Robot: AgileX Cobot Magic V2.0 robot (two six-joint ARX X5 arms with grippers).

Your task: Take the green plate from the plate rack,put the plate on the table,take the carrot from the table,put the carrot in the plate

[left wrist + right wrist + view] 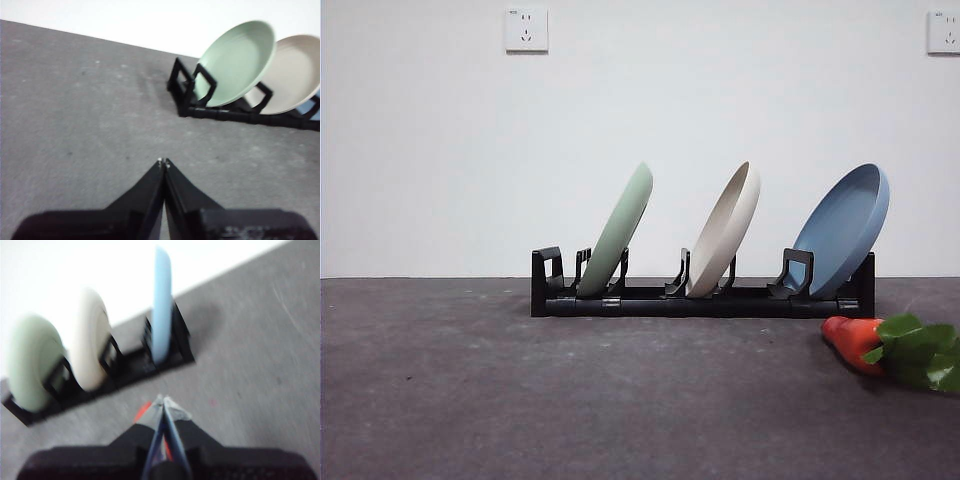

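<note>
The green plate (620,228) stands tilted in the left slot of the black plate rack (700,298). It also shows in the left wrist view (235,62) and the right wrist view (31,360). The carrot (860,340) lies on the table (570,400) at the front right, its green leaves pointing right. My left gripper (163,162) is shut and empty, above the table short of the rack (225,112). My right gripper (162,401) is shut and empty, short of the carrot (142,411), which is mostly hidden behind it. Neither gripper shows in the front view.
A beige plate (725,228) stands in the rack's middle and a blue plate (840,228) at its right end. A white wall with two sockets is behind.
</note>
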